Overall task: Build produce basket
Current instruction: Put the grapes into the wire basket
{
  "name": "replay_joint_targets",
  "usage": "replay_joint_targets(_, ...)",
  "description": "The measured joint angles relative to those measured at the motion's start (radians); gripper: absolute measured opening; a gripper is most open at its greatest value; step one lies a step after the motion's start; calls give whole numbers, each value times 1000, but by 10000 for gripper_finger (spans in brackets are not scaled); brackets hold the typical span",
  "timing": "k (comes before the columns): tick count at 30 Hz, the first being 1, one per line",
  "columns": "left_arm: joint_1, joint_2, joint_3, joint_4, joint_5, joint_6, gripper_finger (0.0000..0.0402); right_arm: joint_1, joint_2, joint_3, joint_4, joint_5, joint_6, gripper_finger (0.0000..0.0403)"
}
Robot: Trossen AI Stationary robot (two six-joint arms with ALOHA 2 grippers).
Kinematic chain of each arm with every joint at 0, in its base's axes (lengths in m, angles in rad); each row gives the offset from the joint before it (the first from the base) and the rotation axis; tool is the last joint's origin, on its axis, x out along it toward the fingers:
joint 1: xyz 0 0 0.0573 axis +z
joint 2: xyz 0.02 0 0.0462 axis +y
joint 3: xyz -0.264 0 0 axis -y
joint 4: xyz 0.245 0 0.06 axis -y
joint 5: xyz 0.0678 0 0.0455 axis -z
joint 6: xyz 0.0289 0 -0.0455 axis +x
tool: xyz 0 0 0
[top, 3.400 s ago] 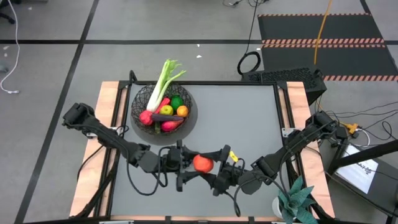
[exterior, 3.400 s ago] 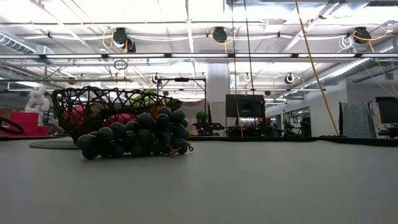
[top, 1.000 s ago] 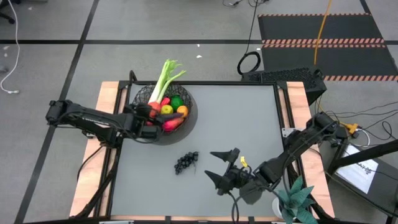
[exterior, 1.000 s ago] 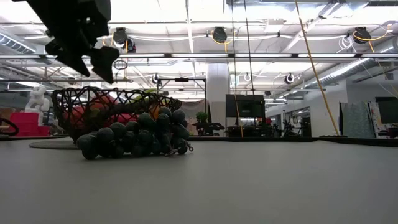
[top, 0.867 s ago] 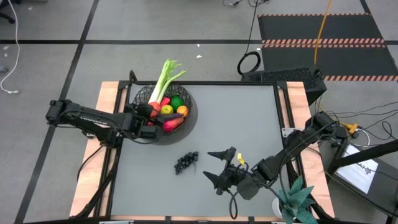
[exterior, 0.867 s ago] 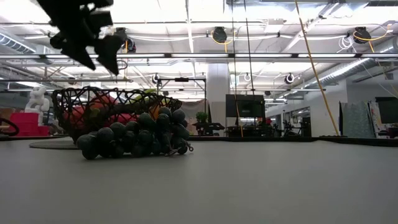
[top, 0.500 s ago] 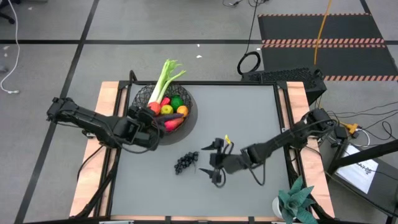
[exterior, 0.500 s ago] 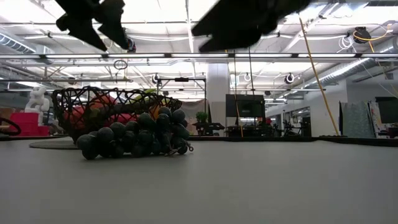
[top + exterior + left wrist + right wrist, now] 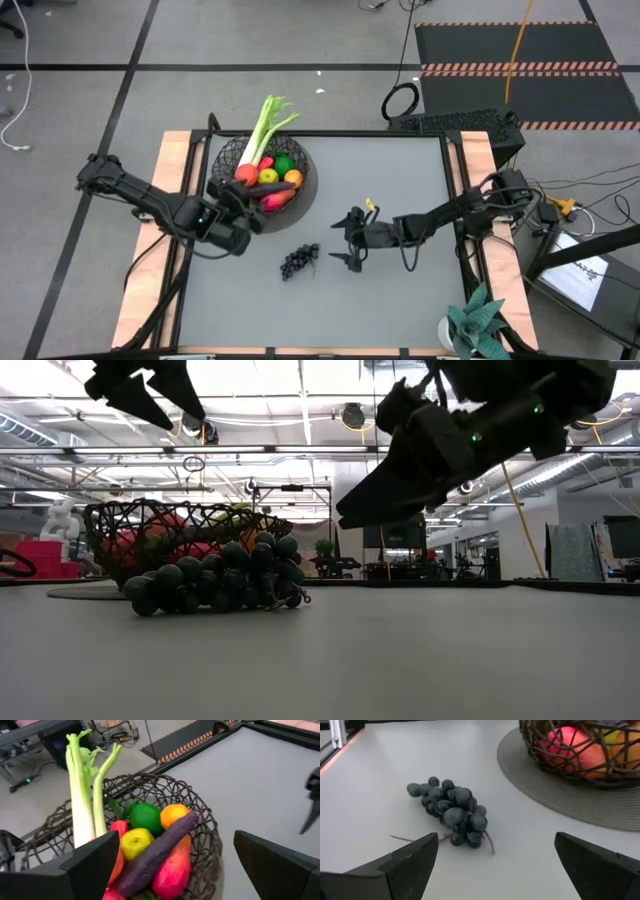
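The black wire basket (image 9: 262, 176) stands on a round grey mat (image 9: 560, 805) at the table's far left. It holds the leek (image 9: 264, 125), lime (image 9: 144, 815), apple (image 9: 133, 843), orange (image 9: 172, 814), dark eggplant (image 9: 155, 852), mango (image 9: 172, 870) and a pink-red fruit (image 9: 245, 173). The purple grapes (image 9: 299, 260) lie on the table in front of the basket, also seen in the right wrist view (image 9: 450, 812). My left gripper (image 9: 244, 212) hovers open at the basket's near-left side. My right gripper (image 9: 347, 243) hovers open, just right of the grapes and facing them.
A spiky teal-green plant (image 9: 480, 322) stands at the table's near right corner. Bare grey table top (image 9: 400, 180) spreads right of the basket and in front of the grapes. The table's wooden side rails (image 9: 170, 200) border the work surface.
My left gripper has moved from the table's centre to the basket's near-left side and come down. My right gripper has come down and shifted slightly toward the far edge, ending beside the grapes, open throughout. The grapes have not moved.
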Motion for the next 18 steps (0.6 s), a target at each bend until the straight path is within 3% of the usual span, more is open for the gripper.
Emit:
replay_joint_targets(6, -42, 0, 0, 59, 0, 13, 390, -39, 47, -2, 21, -43, -39, 386)
replay_joint_targets(12, -72, 0, 0, 176, 0, 107, 390, -74, 190, -2, 145, -142, -66, 342)
replay_joint_targets(18, -98, 0, 0, 191, 0, 126, 390, -101, 296, 55, 179, -160, -91, 296)
